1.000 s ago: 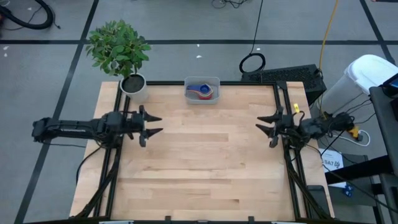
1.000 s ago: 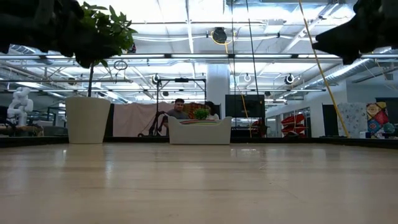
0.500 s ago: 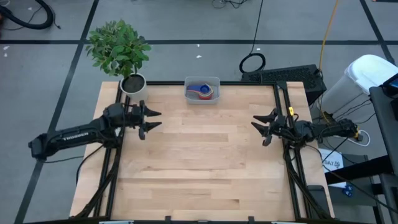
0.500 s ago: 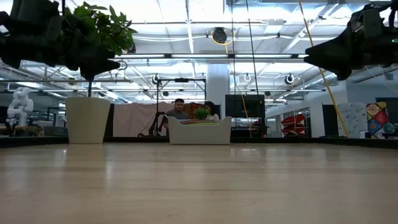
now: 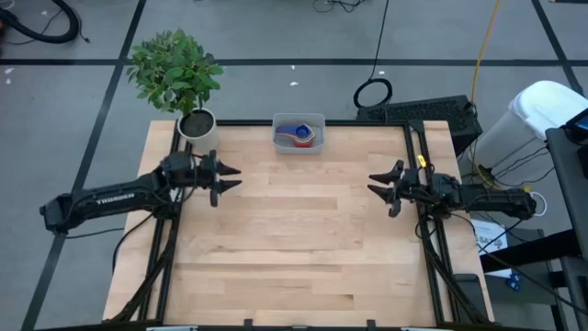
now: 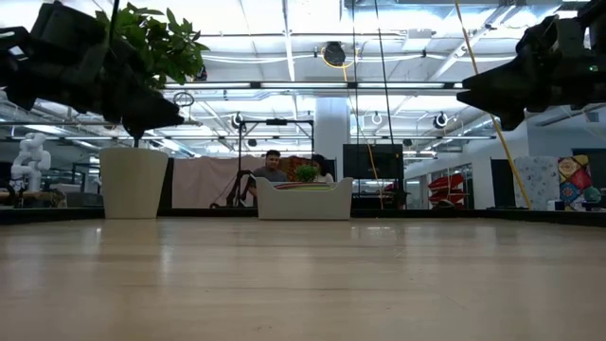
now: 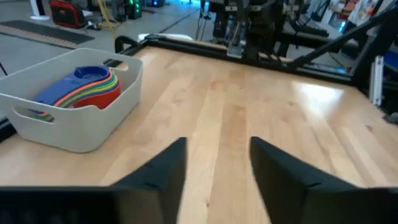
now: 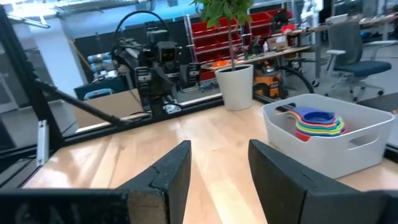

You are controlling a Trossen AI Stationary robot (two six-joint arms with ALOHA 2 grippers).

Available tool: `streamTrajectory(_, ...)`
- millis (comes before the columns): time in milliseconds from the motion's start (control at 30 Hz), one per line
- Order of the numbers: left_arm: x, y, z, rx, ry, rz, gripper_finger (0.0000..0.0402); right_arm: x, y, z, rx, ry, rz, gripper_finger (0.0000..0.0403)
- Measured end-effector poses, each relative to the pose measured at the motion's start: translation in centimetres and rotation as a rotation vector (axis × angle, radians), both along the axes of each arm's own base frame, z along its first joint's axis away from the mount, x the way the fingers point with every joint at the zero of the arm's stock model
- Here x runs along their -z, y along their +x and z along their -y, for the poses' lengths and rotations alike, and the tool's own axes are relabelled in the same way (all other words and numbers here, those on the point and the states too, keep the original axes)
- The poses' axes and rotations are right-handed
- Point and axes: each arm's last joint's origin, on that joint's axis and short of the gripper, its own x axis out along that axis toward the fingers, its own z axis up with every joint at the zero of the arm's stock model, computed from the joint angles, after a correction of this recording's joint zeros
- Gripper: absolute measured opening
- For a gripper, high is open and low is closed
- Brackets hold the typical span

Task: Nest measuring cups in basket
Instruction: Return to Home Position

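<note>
One plant pot [image 5: 197, 128] near basket [image 5: 299, 148] (cups [image 5: 298, 134] nested inside).

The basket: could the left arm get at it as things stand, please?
Probably yes. The left gripper is open and empty, only bare table lies between it and the basket, and the pot stands aside. The right gripper waits across the table.

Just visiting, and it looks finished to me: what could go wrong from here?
Little, probably. The open left tool hangs near the plant pot; a wide swing might brush it. The basket holding the nested measuring cups stands at the far edge of the table, so a bump could push it off. The open right tool hangs far from both.
</note>
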Motion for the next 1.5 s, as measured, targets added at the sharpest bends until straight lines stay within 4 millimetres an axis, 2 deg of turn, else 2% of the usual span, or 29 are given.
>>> streamTrajectory(200,0.2,0.4,0.4,0.013,0.030,-0.017,0.0056,0.2,0.1,0.0,-0.005,0.000,-0.024,0.0155)
streamTrajectory(300,1.1,0.2,0.8,0.025,0.026,0.006,0.0011,0.2,0.2,0.0,-0.004,0.007,-0.029,0.0155)
streamTrajectory(400,2.9,-0.2,1.1,-0.015,-0.017,0.026,0.0008,0.3,0.2,0.0,-0.003,0.018,-0.032,0.0155)
streamTrajectory(733,3.3,0.2,2.8,-0.071,-0.007,-0.024,0.0003,0.3,0.2,0.1,0.017,0.019,-0.031,0.0149)
streamTrajectory(867,3.5,0.3,3.5,-0.083,0.023,-0.046,0.0002,0.4,0.3,0.0,-0.013,0.014,-0.050,0.0108)
streamTrajectory(967,3.7,0.3,3.9,-0.086,0.039,-0.073,0.0002,0.7,0.5,-0.2,-0.061,-0.008,-0.084,0.0038)
streamTrajectory(1033,3.8,0.2,4.0,-0.091,0.047,-0.090,0.0002,0.8,0.5,-0.2,-0.088,-0.027,-0.098,0.0011)
streamTrajectory(1500,2.5,0.0,4.0,-0.060,0.087,0.032,0.0001,0.2,0.1,-0.1,-0.094,-0.087,-0.043,0.0000)
